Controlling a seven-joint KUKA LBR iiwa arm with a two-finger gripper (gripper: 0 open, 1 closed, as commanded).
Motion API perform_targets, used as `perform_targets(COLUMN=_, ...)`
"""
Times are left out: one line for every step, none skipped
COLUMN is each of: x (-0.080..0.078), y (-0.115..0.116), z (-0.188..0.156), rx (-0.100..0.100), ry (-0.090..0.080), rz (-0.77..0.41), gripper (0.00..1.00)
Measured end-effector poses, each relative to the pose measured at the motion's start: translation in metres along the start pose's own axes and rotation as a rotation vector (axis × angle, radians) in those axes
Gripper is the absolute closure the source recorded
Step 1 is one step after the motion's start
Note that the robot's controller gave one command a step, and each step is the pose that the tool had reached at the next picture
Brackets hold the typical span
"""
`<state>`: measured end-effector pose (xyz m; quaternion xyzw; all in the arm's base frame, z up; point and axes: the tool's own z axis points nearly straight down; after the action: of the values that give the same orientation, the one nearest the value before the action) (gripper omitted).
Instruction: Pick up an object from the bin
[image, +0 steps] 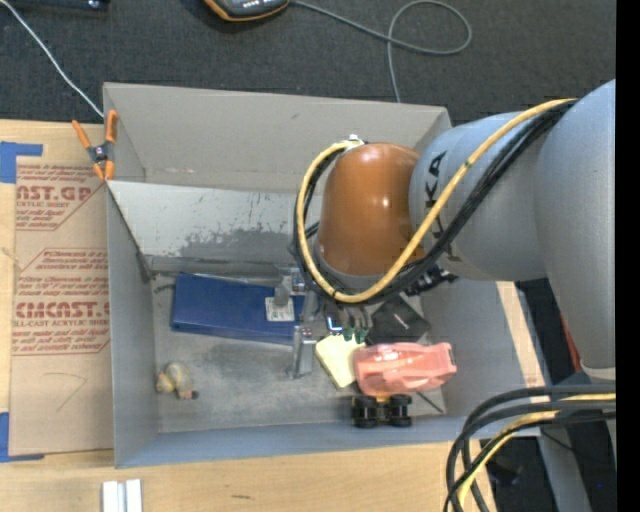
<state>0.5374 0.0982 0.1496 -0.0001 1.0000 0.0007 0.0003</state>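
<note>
While the tool (293, 328) hangs released, its fingers spread at the 3 o'clock end of a flat blue box (222, 308) lying mid-bin (200, 130), a pale yellow piece (335, 360) and a pink toy (405, 367) lie at its 4 o'clock.

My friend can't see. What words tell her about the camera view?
A robot arm's gripper hangs low in a grey bin, at the right end of a flat blue box. A pink toy, a pale yellow piece and a small black thing lie nearby.
</note>
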Motion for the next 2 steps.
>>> perform_targets(x=-0.056, y=-0.018, z=0.078, rx=-0.001, ry=0.002, rz=0.078, gripper=0.00)
perform_targets(x=-0.047, y=-0.021, z=-0.001, rx=-0.001, ry=-0.003, rz=0.030, gripper=0.00)
